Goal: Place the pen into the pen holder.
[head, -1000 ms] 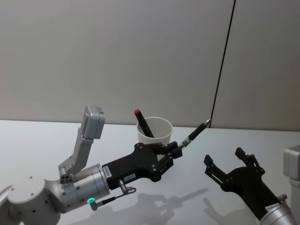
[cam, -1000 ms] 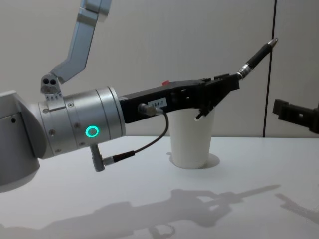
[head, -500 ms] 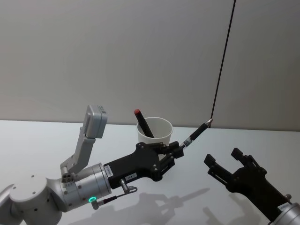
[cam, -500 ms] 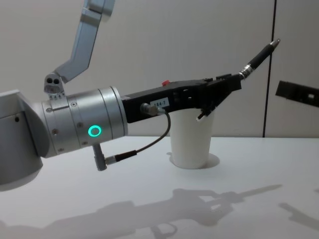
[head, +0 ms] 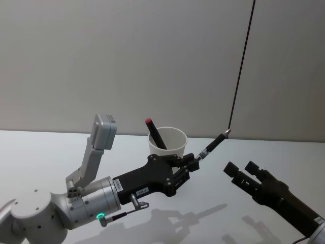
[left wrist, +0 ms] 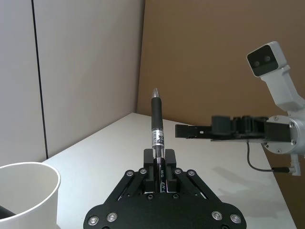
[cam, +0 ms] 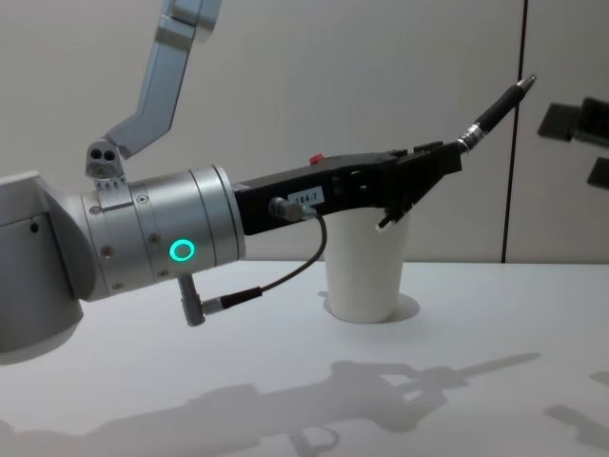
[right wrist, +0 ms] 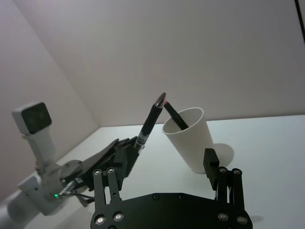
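My left gripper [head: 190,162] is shut on the lower end of a black pen [head: 213,143], held in the air just in front of and to the right of the pen holder. The pen [cam: 495,107] slants up and to the right, its tip above rim height. The pen holder [head: 175,150] is a white paper cup [cam: 364,271] standing upright on the table. A second pen with a red cap [head: 154,133] leans inside it. My right gripper [head: 241,171] hovers open to the right, apart from the pen. In the right wrist view its fingers [right wrist: 210,162] stand wide with nothing between them.
The white table [head: 40,152] stretches bare to the left and right of the cup. A grey wall with a dark vertical seam [head: 242,66] rises right behind it. The left arm's grey wrist camera [head: 104,131] stands up to the left of the cup.
My right gripper has risen and rolled onto its side, and it sits higher at the chest view's right edge. The left gripper and its pen have hardly moved.
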